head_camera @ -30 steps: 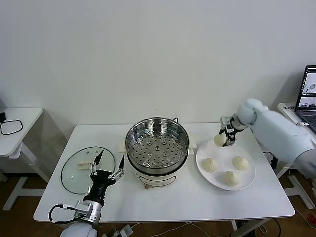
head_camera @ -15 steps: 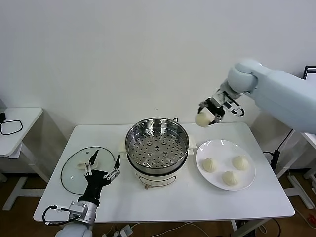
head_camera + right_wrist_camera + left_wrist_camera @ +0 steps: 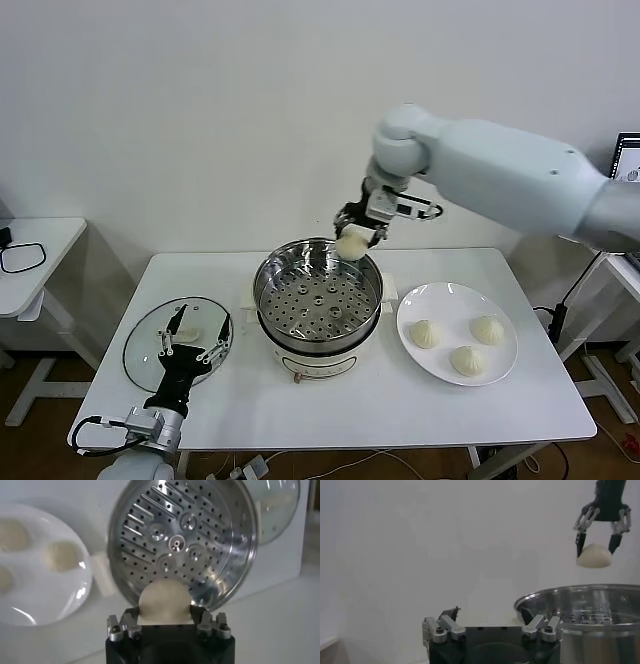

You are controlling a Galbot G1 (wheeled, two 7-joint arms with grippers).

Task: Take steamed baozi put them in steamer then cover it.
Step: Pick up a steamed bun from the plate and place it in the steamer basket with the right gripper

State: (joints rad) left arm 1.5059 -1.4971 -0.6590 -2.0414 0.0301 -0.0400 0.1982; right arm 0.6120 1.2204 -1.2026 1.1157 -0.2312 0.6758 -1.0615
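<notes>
My right gripper (image 3: 353, 235) is shut on one cream-white baozi (image 3: 351, 245) and holds it above the back right rim of the steel steamer (image 3: 318, 296). In the right wrist view the baozi (image 3: 164, 601) sits between my fingers over the rim of the perforated tray (image 3: 175, 542). Three baozi (image 3: 426, 333) lie on the white plate (image 3: 505, 365) to the right of the steamer. The glass cover (image 3: 140, 350) lies flat on the table at the left. My left gripper (image 3: 188, 339) is open and empty, hovering over the cover's near right edge.
The white table (image 3: 380, 400) bears everything. A small white side table (image 3: 40, 245) stands at far left. A laptop (image 3: 628, 160) shows at the right edge. The steamer (image 3: 585, 615) and the held baozi (image 3: 594, 556) also show in the left wrist view.
My right arm has carried the baozi leftward from above the plate to above the steamer's back rim. My left gripper has drifted slightly left and toward me over the cover.
</notes>
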